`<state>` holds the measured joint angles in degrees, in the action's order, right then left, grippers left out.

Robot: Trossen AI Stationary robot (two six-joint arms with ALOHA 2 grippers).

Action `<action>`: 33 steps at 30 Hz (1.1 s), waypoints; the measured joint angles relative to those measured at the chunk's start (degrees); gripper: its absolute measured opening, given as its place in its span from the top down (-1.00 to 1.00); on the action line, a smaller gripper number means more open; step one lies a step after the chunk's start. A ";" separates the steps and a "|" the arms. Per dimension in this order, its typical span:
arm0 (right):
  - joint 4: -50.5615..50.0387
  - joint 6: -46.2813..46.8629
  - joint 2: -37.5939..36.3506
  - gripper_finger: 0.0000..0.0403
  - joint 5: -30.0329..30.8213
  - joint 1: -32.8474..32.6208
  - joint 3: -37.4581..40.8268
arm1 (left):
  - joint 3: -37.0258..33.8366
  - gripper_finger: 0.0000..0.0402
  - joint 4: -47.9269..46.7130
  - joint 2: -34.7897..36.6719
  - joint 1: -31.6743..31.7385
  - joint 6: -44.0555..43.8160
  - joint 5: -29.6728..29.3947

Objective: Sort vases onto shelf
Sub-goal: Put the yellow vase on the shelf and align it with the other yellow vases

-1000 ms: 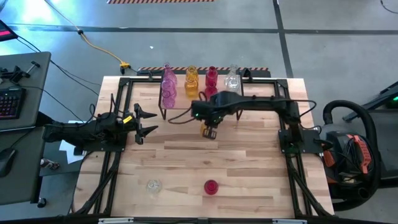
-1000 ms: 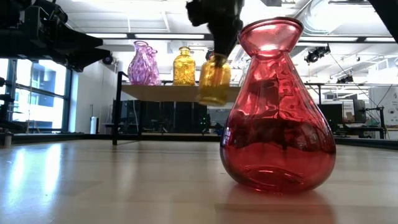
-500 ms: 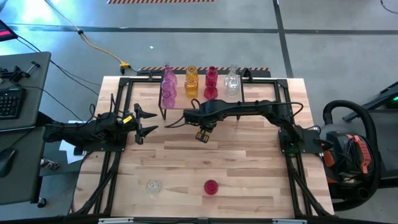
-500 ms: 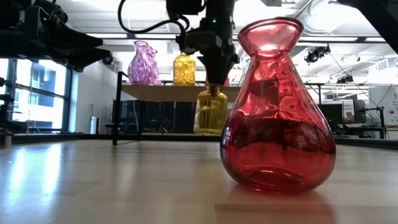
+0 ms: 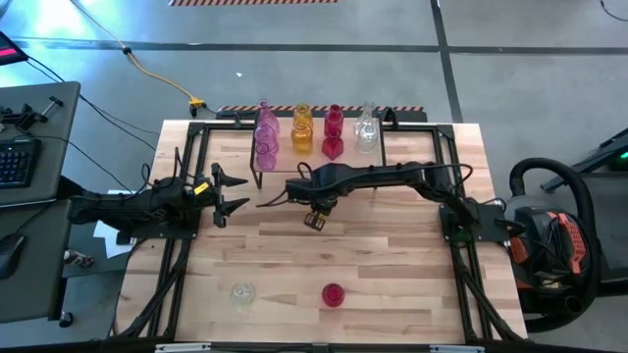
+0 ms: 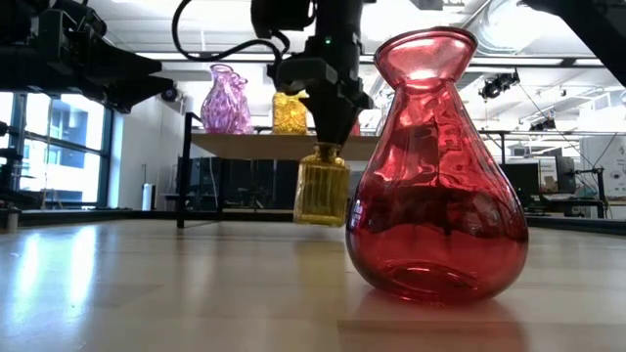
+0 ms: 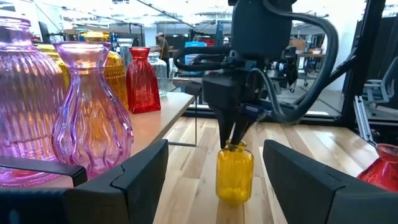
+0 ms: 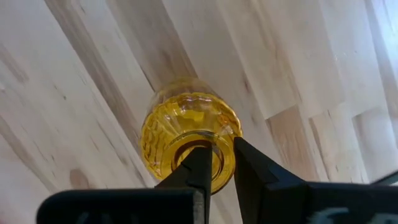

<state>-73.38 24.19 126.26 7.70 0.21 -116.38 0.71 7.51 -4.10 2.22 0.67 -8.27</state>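
Right gripper [image 6: 331,145] has carried the yellow vase [image 6: 321,186] down from about shelf [image 6: 284,144] height to just above the table [image 5: 392,255] in front of the shelf; fingers remain pinched on the rim, one inside the mouth, so likely a set-down, not a placement. Left gripper [image 5: 228,191] waits open at the table's left side. Every vase looks empty: several on the shelf, a red vase [image 5: 334,294] and a clear vase [image 5: 241,293] near the front edge.

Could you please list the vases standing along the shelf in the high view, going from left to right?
Pink vase → amber-yellow vase → red vase → clear vase.
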 joint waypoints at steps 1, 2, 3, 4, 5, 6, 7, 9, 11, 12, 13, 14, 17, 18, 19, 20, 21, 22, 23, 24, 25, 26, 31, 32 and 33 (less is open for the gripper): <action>0.21 0.01 0.13 0.86 -0.15 0.02 0.00 | 0.00 -0.27 0.00 -0.02 0.00 0.00 0.00; 0.30 0.13 0.22 0.86 -0.54 0.04 0.00 | 0.00 -0.27 -0.02 -0.02 0.00 0.00 0.00; 0.33 0.37 0.26 0.86 -0.72 0.04 0.00 | 0.00 -0.27 0.02 -0.02 0.01 0.00 -0.01; 0.47 0.43 0.26 0.85 -0.69 0.00 0.00 | 0.00 -0.27 0.01 -0.02 0.00 0.00 0.00; 0.78 0.43 0.26 0.85 -0.65 0.00 0.00 | 0.00 -0.27 -0.03 -0.02 0.00 0.00 0.00; 0.99 0.43 0.26 0.85 -0.63 0.00 0.00 | 0.00 -0.27 -0.01 -0.02 0.01 0.00 0.00; 0.92 0.43 0.26 0.85 -0.65 0.00 0.00 | 0.00 -0.27 0.02 -0.02 0.00 0.00 0.00; 0.80 0.44 0.26 0.85 -0.77 0.00 0.00 | 0.00 -0.27 -0.01 -0.02 0.02 0.00 0.00; 0.96 0.65 0.61 0.84 -1.28 0.00 0.00 | 0.00 -0.27 0.02 -0.02 0.00 0.00 0.00; 0.82 1.06 0.86 0.83 -1.89 0.00 0.00 | 0.00 -0.27 -0.01 -0.02 0.00 0.00 0.00; 0.78 1.30 1.23 0.81 -2.29 0.00 0.00 | 0.00 -0.27 0.00 -0.02 0.01 0.00 0.00; 0.89 1.30 1.37 0.79 -2.34 0.00 0.00 | 0.00 -0.27 0.02 -0.02 0.00 0.00 0.00; 0.96 1.33 1.37 0.71 -2.46 0.00 0.00 | 0.00 -0.27 0.01 -0.02 0.01 0.00 0.00; 0.96 1.33 1.37 0.69 -2.42 0.00 0.00 | 0.00 -0.27 -0.01 -0.02 0.00 0.00 0.00; 0.96 1.33 1.37 0.68 -2.38 0.00 0.00 | 0.00 -0.27 -0.01 -0.02 0.00 0.00 0.00; 0.93 1.33 1.37 0.66 -2.38 0.00 0.00 | 0.00 -0.27 0.00 -0.02 0.02 0.00 0.00; 0.91 1.34 1.37 0.65 -2.38 0.02 0.00 | 0.00 -0.27 -0.01 -0.01 0.02 0.00 0.00; 0.87 1.33 1.37 0.64 -2.38 0.00 0.00 | 0.00 -0.27 0.01 -0.02 0.02 0.00 0.00; 0.87 1.33 1.37 0.62 -2.42 0.02 0.00 | 0.00 -0.27 0.02 -0.02 0.00 0.00 0.00; 0.87 1.37 1.37 0.59 -2.42 0.02 0.00 | 0.00 -0.27 -0.01 -0.02 0.00 0.00 0.00; 0.87 1.47 1.37 0.56 -2.44 0.02 0.00 | 0.00 -0.27 -0.01 -0.02 0.01 0.00 0.00; 0.85 1.48 1.37 0.52 -2.46 0.02 0.00 | 0.00 -0.27 0.02 -0.02 0.01 0.00 0.00; 0.30 0.90 1.37 0.22 -2.84 0.15 0.00 | 0.00 -0.27 -0.01 -0.02 0.01 0.00 0.00; 0.28 0.65 1.37 0.15 -3.17 0.17 0.00 | 0.00 -0.27 0.00 -0.02 0.01 0.00 0.00; 0.22 0.37 1.37 0.08 -3.37 0.17 0.00 | 0.00 -0.27 0.01 -0.02 0.01 0.00 0.00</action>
<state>-73.16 24.56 127.63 4.33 0.38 -116.38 0.71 7.52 -4.12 2.23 0.67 -8.27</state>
